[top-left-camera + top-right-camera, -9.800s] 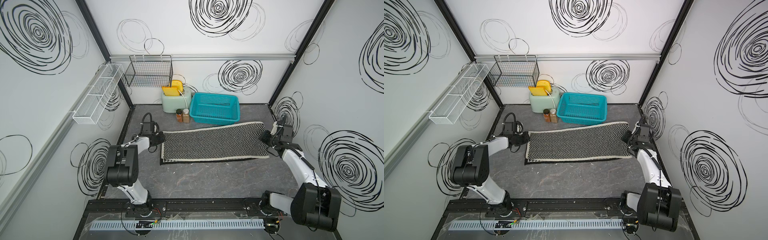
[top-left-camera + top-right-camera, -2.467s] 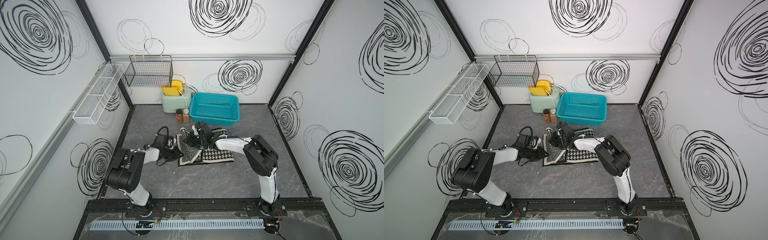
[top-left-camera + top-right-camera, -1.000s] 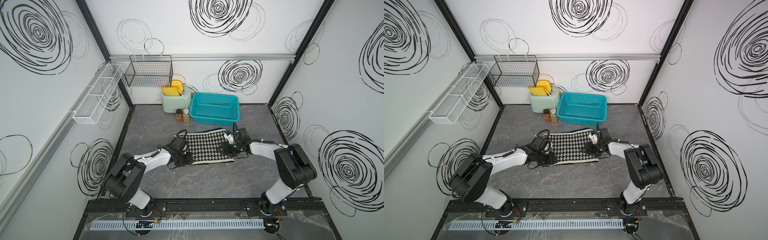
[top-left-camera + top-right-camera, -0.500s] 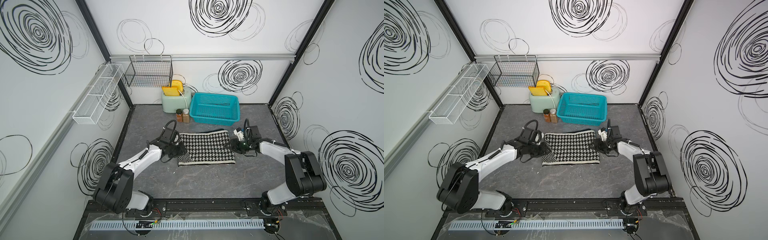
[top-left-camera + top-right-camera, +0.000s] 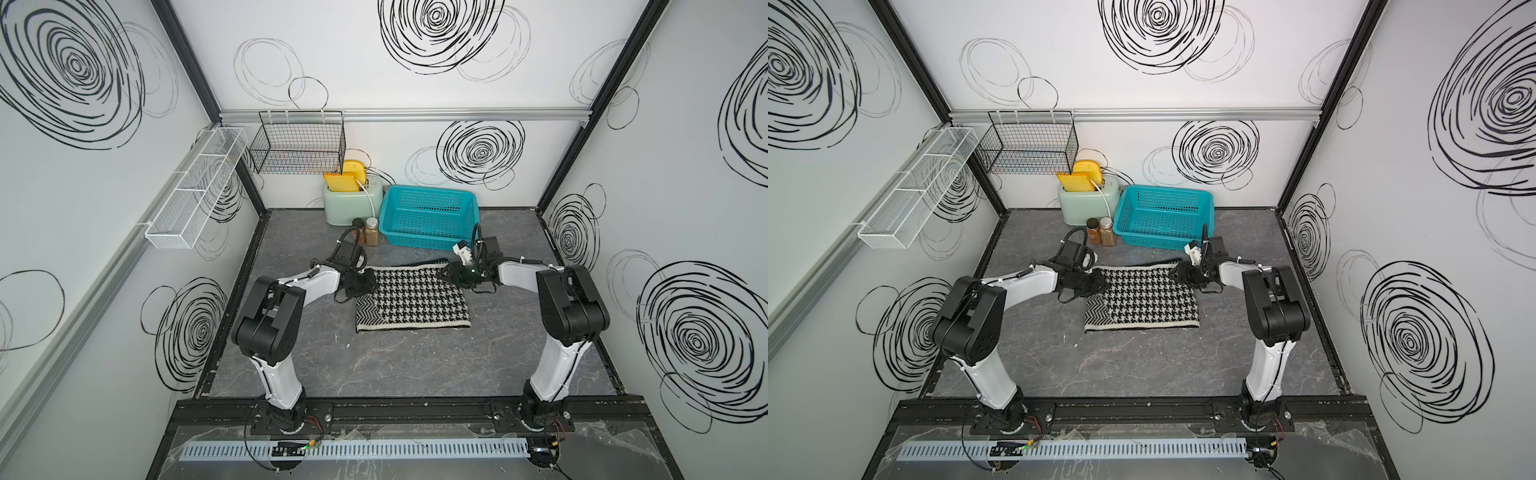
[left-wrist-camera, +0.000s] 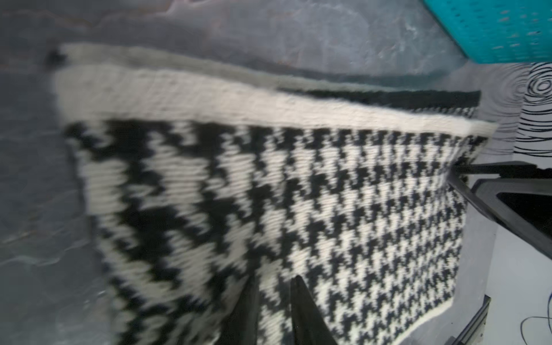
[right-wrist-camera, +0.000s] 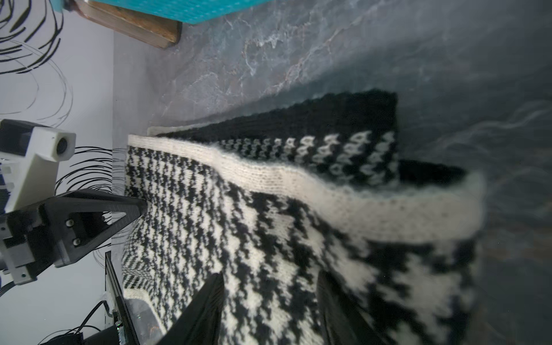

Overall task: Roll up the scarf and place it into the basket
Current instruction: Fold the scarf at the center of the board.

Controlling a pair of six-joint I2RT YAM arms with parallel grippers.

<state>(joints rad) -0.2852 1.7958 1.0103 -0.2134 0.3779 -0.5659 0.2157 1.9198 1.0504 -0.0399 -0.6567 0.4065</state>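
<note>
The scarf [image 5: 415, 297] [image 5: 1142, 297] lies folded on the grey table, houndstooth side up, with a chevron patch at its near left. My left gripper [image 5: 368, 282] [image 5: 1100, 280] sits at its far left corner. In the left wrist view the jaws [image 6: 274, 279] stand close together with a narrow strip of scarf [image 6: 358, 194] visible between them. My right gripper [image 5: 446, 274] [image 5: 1175, 274] is at the far right corner. Its jaws [image 7: 271, 274] stand wide apart over the scarf [image 7: 239, 209]. Behind the scarf stands the turquoise basket [image 5: 428, 239] [image 5: 1163, 237], with nothing in it.
A mint toaster [image 5: 349, 203] holding yellow toast and two spice jars [image 5: 368, 232] stand left of the basket, just behind my left arm. A black wire basket [image 5: 299, 145] and a white mesh rack [image 5: 195, 195] hang on the walls.
The long scarf has been folded to about half its length. In the last second both grippers came to its far corners, and the left jaws narrowed over the cloth.
</note>
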